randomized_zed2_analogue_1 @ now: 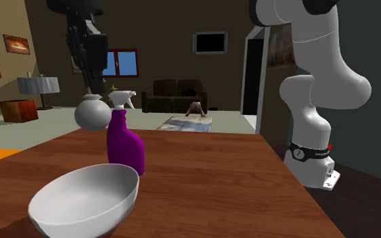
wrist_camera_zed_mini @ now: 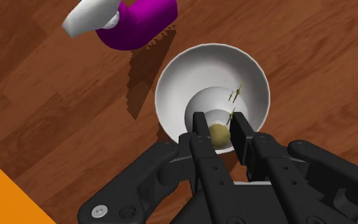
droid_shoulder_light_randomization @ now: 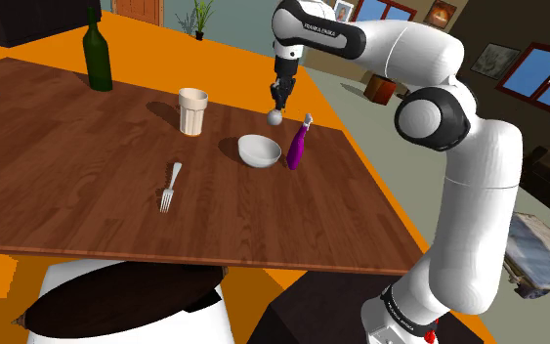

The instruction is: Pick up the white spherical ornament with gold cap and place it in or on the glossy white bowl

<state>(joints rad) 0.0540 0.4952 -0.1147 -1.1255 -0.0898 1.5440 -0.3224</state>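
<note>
My black gripper is shut on the gold cap of a grey-white round ornament and holds it in the air above the table. In the wrist view the fingers clasp the cap, and the ornament hangs over the inside of the glossy white bowl. The bowl stands upright on the wooden table, below and just in front of the ornament. From the second exterior view, the ornament floats beyond the bowl, under the gripper.
A purple spray bottle with a white head stands right beside the bowl, also close in the wrist view. A cream cup, a fork and a green bottle sit farther toward the shoulder view's left.
</note>
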